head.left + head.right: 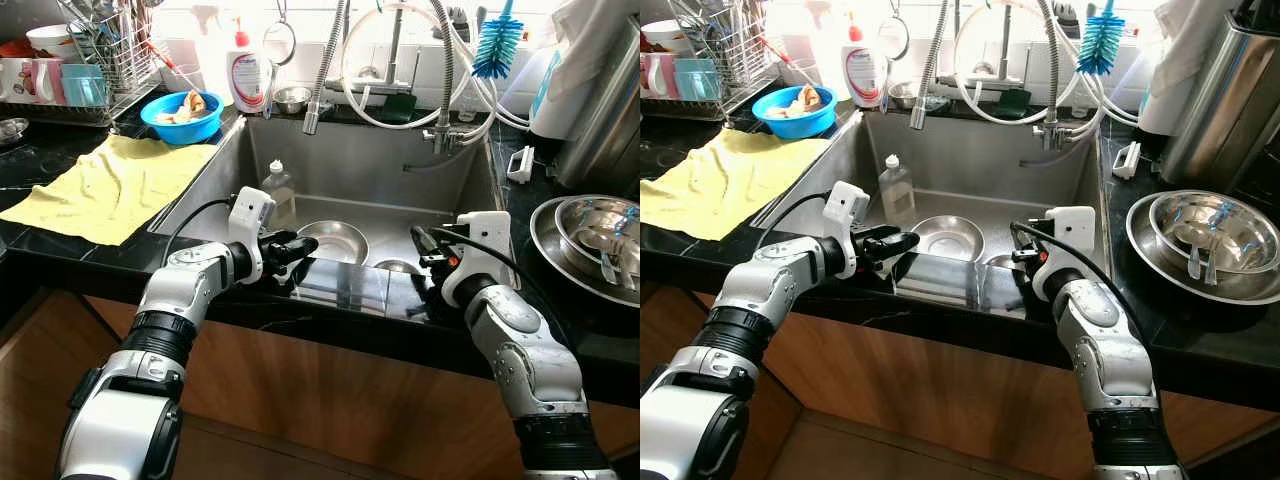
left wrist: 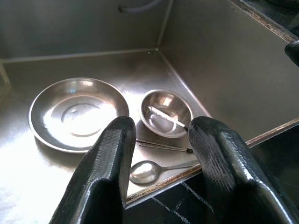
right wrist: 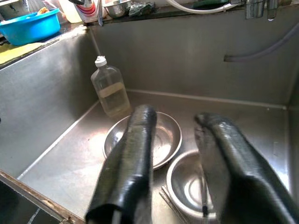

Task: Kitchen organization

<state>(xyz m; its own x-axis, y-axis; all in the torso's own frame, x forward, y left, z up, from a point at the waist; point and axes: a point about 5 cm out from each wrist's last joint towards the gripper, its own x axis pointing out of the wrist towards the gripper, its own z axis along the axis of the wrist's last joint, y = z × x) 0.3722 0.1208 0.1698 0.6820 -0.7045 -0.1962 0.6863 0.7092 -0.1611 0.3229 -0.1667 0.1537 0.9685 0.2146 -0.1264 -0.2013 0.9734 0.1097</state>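
Left pincer (image 1: 300, 246) at the near rim of the stainless steel sink (image 1: 370, 165), two black fingers (image 2: 110, 168) spread apart w/ nothing between, aimed down into the basin. Just past its tips, on the sink floor: shallow round steel plate (image 2: 77, 112), lying flat, off to one side; small round steel bowl (image 2: 167, 109) straight ahead, upright, a thin utensil resting across inside it. Nearer the pincer, small steel spoon (image 2: 147, 171) flat on the floor, long axis roughly parallel to the sink's front edge, bowl end toward the plate side, handle running under the far finger. Btwn spoon and bowl, a thin dark rod or pair of sticks (image 2: 163, 146), same rough direction; cannot tell what exactly.

Right pincer (image 1: 428, 250) over the same front rim, well apart from the left one, fingers (image 3: 133, 154) also parted, empty, pointing into the basin. Beyond its tips: plate and small bowl side by side, near touching. Farther out, clear glass bottle w/ white cap (image 3: 110, 87), upright by the back corner of the basin, yellowish liquid partway up.

On the black tabletop (image 1: 50, 245) beyond the left pincer: yellow cloth (image 1: 110, 185) spread flat, blue plastic bowl (image 1: 182, 115) behind it. Beside the right pincer: large steel bowls (image 1: 590, 240), nested.
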